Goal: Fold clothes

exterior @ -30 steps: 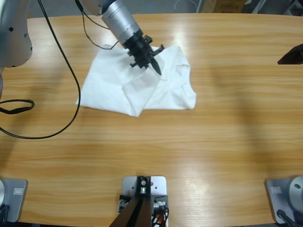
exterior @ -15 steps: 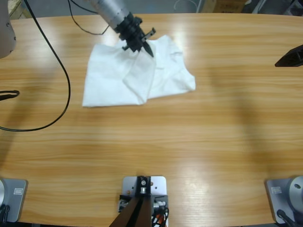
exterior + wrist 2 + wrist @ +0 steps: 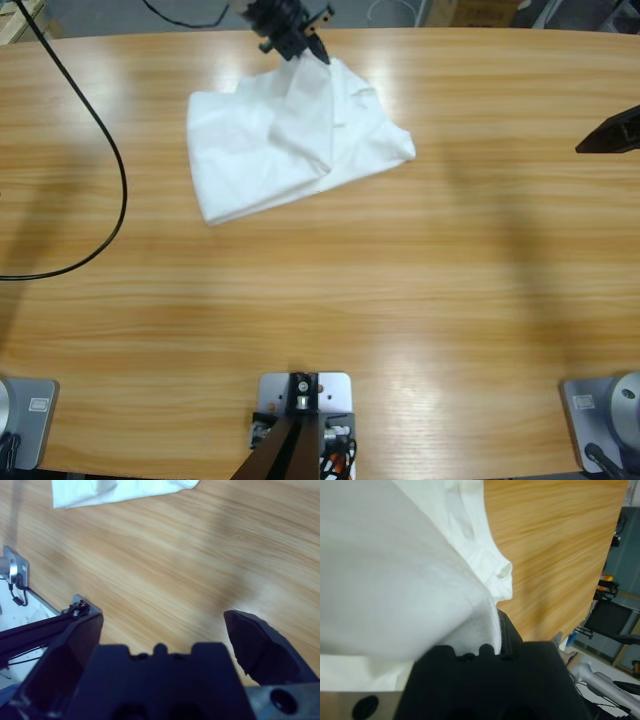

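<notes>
The clothes, one white T-shirt (image 3: 290,140), lie crumpled and partly folded on the wooden table (image 3: 330,300), left of middle near the far edge. My left gripper (image 3: 316,52) hangs over the shirt's far edge and is shut on a raised fold of the cloth. In the left wrist view the white cloth (image 3: 395,575) covers the left half of the picture and is pinched at the gripper, with a hemmed edge (image 3: 502,575) hanging free. My right gripper (image 3: 160,625) is open and holds nothing, hovering far to the right (image 3: 608,135). The shirt (image 3: 115,489) shows small at the top of the right wrist view.
A black cable (image 3: 112,150) loops over the table's left part. The far table edge (image 3: 450,30) runs just behind the left gripper. Bare wood lies between the shirt and the right gripper.
My left gripper has moved toward the far edge with the cloth in it, dragging the shirt up and slightly turning it. The right gripper has barely moved.
</notes>
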Available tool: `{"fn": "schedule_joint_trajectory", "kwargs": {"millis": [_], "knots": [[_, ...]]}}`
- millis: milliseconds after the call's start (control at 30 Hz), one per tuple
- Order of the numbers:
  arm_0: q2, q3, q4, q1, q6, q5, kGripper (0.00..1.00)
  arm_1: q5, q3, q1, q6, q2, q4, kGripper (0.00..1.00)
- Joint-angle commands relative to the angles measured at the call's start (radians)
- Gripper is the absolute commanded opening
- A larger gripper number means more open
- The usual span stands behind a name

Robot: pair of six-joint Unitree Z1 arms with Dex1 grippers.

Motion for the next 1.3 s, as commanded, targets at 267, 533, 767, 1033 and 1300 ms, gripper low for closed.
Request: {"fn": "schedule_joint_trajectory", "kwargs": {"millis": [267, 533, 767, 1033, 1300], "knots": [[0.067, -0.595, -0.07, 0.038, -0.02, 0.051, 0.0, 0.01, 0.062, 0.01, 0.005, 0.027, -0.036, 1.0], [0.117, -0.595, -0.117, 0.04, -0.04, 0.03, 0.0, 0.009, 0.064, 0.01, 0.005, 0.04, -0.039, 1.0], [0.117, -0.595, -0.119, 0.036, -0.033, 0.023, 0.996, 0.013, 0.067, 0.013, 0.004, 0.052, -0.045, 1.0], [0.107, -0.596, -0.119, 0.031, -0.025, -0.013, 0.996, 0.018, 0.068, 0.018, 0.004, 0.052, -0.05, 1.0], [0.069, -0.601, 0.103, 0.063, -0.006, -0.044, 1.0, 0.022, 0.07, 0.027, 0.004, 0.027, -0.047, 1.0]]}}
